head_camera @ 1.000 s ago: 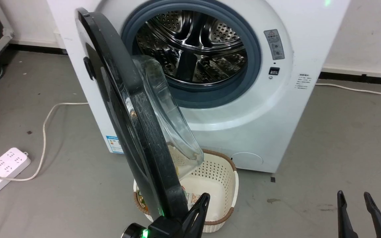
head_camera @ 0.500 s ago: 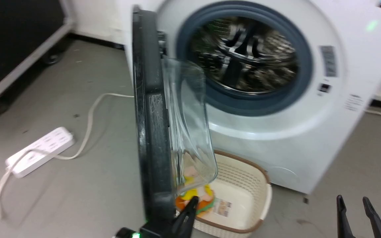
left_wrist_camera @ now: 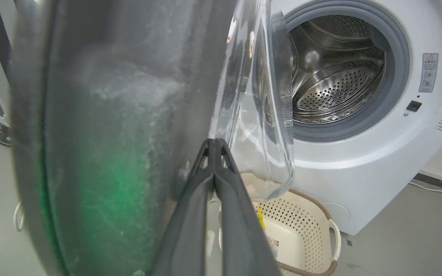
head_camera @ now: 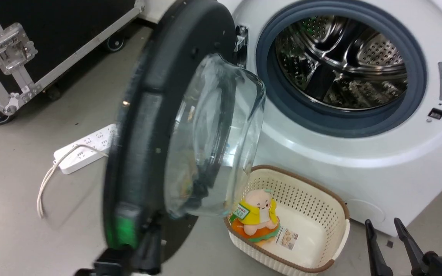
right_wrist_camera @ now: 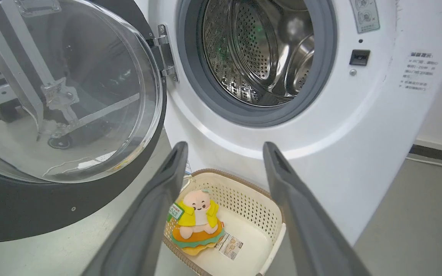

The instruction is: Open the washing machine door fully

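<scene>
The washing machine door (head_camera: pixel 140 115) stands swung out to the left on its metal hinge (head_camera: pixel 241 38). Its black inner rim and clear glass bowl (head_camera: pixel 213 134) face the white washing machine (head_camera: pixel 320 153). The steel drum (head_camera: pixel 340 61) is exposed. My left gripper (head_camera: pixel 150 239) is blurred at the door's lower edge. In the left wrist view it (left_wrist_camera: pixel 214 143) is shut, with its tips against the door's inner face (left_wrist_camera: pixel 109 134) beside the bowl. My right gripper (head_camera: pixel 384 226) hangs open at the lower right, apart from the door (right_wrist_camera: pixel 33 214), and holds nothing (right_wrist_camera: pixel 225 147).
A cream perforated basket (head_camera: pixel 340 209) sits on the floor below the drum. It holds a plush toy (head_camera: pixel 257 216). A white power strip (head_camera: pixel 84 147) with its cable lies on the floor left of the door. A black wheeled flight case (head_camera: pixel 33 46) stands at the far left.
The camera has turned, shifting the whole picture. The door has swung wider, from edge-on to showing its inner face, and my left gripper has gone with its lower edge.
</scene>
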`<state>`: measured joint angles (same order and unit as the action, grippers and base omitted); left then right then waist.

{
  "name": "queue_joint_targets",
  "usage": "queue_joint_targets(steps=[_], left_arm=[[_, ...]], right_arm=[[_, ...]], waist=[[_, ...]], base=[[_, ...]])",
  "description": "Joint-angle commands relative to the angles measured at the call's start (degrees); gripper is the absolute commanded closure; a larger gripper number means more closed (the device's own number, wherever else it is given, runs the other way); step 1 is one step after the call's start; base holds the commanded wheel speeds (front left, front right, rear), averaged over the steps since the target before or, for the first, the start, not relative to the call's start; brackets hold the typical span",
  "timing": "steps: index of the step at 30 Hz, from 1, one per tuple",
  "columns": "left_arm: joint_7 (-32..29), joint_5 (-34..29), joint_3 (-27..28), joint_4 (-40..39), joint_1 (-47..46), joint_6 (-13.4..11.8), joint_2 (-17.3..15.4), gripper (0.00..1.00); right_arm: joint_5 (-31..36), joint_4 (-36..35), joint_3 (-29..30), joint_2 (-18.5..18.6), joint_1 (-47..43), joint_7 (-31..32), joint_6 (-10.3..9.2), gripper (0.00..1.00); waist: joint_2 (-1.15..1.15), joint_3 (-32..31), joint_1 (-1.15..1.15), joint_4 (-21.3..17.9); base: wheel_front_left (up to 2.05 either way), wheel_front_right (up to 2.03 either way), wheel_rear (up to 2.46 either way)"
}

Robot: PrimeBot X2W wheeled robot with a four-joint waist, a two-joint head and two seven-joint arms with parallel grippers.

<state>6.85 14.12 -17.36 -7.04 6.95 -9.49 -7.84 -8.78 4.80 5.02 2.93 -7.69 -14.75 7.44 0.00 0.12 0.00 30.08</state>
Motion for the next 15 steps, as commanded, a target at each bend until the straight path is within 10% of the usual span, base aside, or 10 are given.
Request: queue_joint_targets(steps=[1,15], left_arm=[[0.9,1.1,2.1,-0.3,0.4,-0.9,-0.4,1.00],[5.1,10.6,17.4,7.0,-8.2,-2.0,-3.9,1.00]], right_arm=[[0.6,0.3,-0.3,0.0,1.1,-0.2,0.05,0.00],[6.5,-2.6,0.5,0.0,1.2,0.2,0.05,0.00]], waist=[[0.00,1.0,0.00,0.3],[0.00,8.9,0.00,1.1]], base=[[0.00,0.00,0.00],[0.00,0.00,0.00]])
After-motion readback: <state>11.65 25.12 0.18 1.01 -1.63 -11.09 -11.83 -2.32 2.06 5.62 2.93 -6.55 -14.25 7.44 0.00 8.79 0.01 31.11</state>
